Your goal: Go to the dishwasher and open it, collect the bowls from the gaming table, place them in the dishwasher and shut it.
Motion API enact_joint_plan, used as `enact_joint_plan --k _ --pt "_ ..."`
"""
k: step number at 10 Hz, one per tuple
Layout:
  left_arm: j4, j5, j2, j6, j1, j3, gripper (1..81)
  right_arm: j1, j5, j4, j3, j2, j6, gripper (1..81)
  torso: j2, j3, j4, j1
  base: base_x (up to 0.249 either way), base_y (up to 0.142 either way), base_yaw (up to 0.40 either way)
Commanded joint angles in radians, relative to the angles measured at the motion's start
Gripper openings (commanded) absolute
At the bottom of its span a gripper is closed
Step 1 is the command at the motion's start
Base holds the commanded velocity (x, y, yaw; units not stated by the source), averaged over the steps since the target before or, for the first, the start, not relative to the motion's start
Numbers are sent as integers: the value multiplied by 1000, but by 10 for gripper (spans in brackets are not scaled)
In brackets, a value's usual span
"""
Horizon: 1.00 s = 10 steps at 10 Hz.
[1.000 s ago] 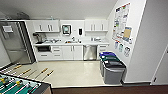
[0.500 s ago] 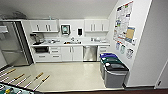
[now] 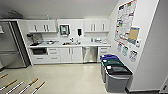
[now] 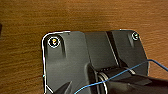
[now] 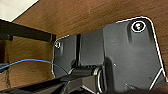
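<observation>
Dishwasher (image 3: 90, 54) shut under the counter (image 3: 82, 45) — bins (image 3: 115, 75) nearer, rightward

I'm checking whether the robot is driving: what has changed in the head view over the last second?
The whole view has shifted, so the camera moved. The gaming table's rod handles take up less of the lower left corner. The dishwasher is shut as before, and the bins stand by the right wall.

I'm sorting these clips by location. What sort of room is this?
Most likely an office kitchenette: white cabinets over a counter with a sink, a steel dishwasher under it, a fridge, and sorting bins beside a notice-covered wall.
</observation>
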<state>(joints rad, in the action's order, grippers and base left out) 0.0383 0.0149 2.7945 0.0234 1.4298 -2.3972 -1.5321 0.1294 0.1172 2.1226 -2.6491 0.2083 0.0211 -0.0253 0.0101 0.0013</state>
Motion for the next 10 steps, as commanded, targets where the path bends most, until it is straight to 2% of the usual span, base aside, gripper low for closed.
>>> enact_joint_plan --k 1,10 --pt "9 46 -18 1 -59 7 811 48 -45 16 -20 24 -3 811 0 0 0 0 262 0 0" --pt "6 46 -22 3 -56 6 811 46 -45 24 -33 29 -4 811 0 0 0 0 262 0 0"
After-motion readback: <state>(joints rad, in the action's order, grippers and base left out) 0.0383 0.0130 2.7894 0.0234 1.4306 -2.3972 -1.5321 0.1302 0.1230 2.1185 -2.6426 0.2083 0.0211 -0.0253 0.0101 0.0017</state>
